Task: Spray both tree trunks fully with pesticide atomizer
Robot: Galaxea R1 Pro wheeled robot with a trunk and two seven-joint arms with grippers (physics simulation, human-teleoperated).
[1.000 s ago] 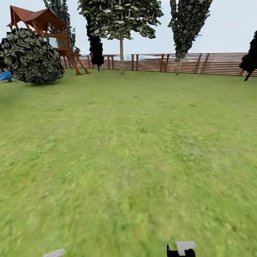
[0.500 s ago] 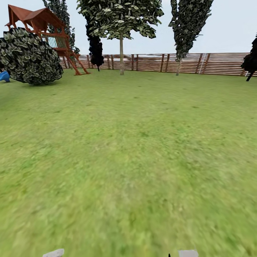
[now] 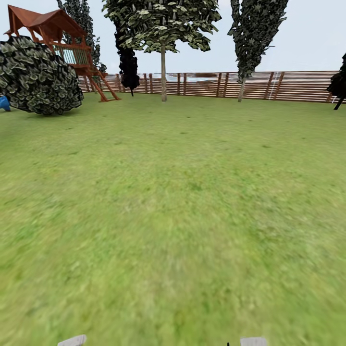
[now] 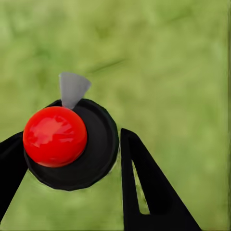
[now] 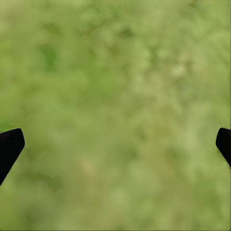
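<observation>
Head view first: a wide sweep of blurry green lawn (image 3: 173,216) runs out to the brown slat fence (image 3: 288,86). One tree (image 3: 163,29) with a straight bare trunk (image 3: 164,74) stands by the fence, its crown cut off by the picture's top edge. Right of it a second, narrower tree (image 3: 254,33) rises on a thin pale trunk, also clipped at the top. A dark column-shaped tree (image 3: 128,67) sits left of the first trunk. Far left, a round leafy bush (image 3: 41,77) hides the lower part of a red-brown wooden play tower (image 3: 53,29), and a sliver of something blue (image 3: 4,102) pokes out at the edge. At the very bottom, two pale grey scraps of the robot (image 3: 73,340) are barely in frame, too cropped to tell what they are.

Over to the left wrist: the left hand (image 4: 72,159) has its black fingers (image 4: 144,187) clamped either side of the pesticide atomizer (image 4: 86,154), seen from above — a round black body, a glossy red ball cap, a grey nozzle sticking out beyond it. No label or writing readable. One finger is mostly cut off at the edge. Grass below is pure blur.

Right wrist now: the right hand (image 5: 115,144) is spread wide apart, just two black fingertips (image 5: 9,147) peeking in at opposite edges, nothing between them but soft green grass.
</observation>
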